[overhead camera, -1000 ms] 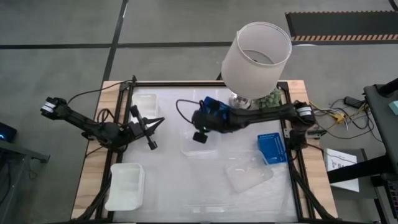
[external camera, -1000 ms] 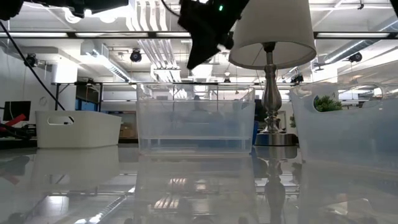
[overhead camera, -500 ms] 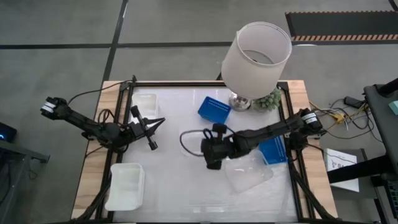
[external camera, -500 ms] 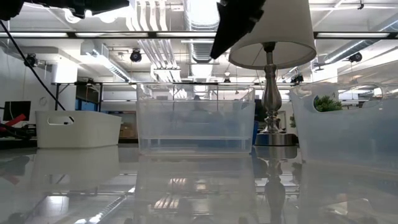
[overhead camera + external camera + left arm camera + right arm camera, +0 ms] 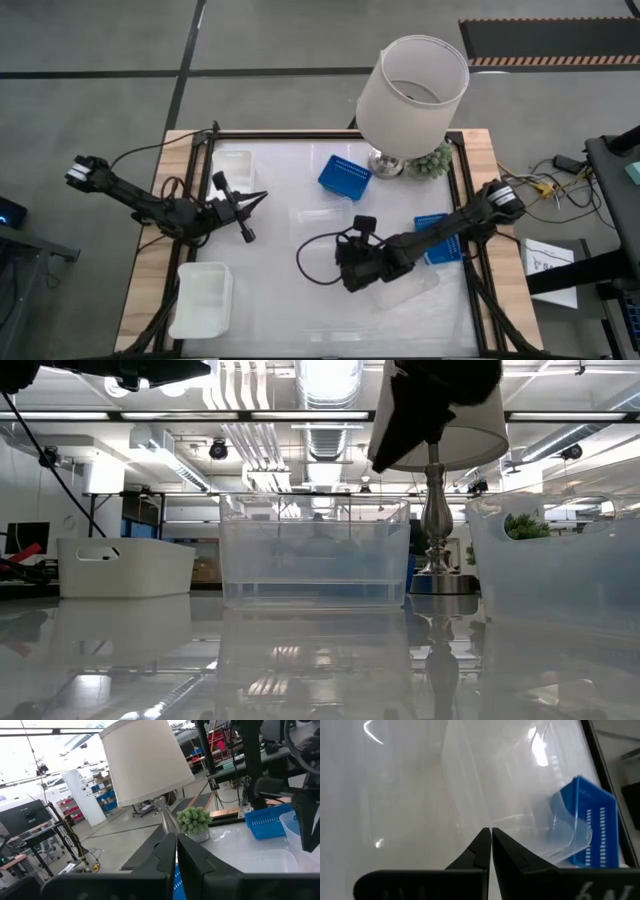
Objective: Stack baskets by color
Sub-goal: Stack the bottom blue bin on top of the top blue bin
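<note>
Right gripper [image 5: 490, 836], closed and empty, hovers just beside the clear basket [image 5: 500, 795]

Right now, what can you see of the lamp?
The lamp stands upright at the table's far edge, toward the right. It has a big white shade, wider at the bottom, on a shiny metal stem and round base. A small green plant sits right beside it. Neither gripper touches it.
</note>
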Controlling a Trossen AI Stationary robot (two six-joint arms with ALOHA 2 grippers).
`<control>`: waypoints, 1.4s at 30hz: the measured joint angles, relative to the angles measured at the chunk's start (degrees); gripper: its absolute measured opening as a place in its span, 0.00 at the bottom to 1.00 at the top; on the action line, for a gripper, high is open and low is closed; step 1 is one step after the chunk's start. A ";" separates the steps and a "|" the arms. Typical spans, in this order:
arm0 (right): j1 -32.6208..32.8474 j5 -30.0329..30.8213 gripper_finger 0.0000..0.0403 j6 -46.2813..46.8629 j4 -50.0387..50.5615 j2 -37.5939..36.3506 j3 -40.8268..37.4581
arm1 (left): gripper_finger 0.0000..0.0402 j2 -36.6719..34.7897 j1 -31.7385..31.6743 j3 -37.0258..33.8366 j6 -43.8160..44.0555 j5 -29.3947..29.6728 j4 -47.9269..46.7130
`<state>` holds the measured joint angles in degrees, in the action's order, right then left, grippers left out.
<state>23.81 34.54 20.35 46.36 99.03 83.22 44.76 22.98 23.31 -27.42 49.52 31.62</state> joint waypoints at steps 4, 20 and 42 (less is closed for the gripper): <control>0.23 -0.04 0.02 1.38 -1.29 -1.70 -3.81 | 0.00 0.69 0.00 0.00 0.03 0.00 0.02; 1.48 0.01 0.02 -1.89 -23.33 -24.21 -32.01 | 0.00 9.65 0.02 0.31 14.52 -1.02 1.03; 1.46 0.15 0.02 -21.30 -41.74 -46.90 -44.58 | 0.00 13.85 0.00 2.27 31.58 -4.11 2.05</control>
<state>25.28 34.69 -0.96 4.62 52.13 38.64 58.61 22.98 25.58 4.16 45.41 33.67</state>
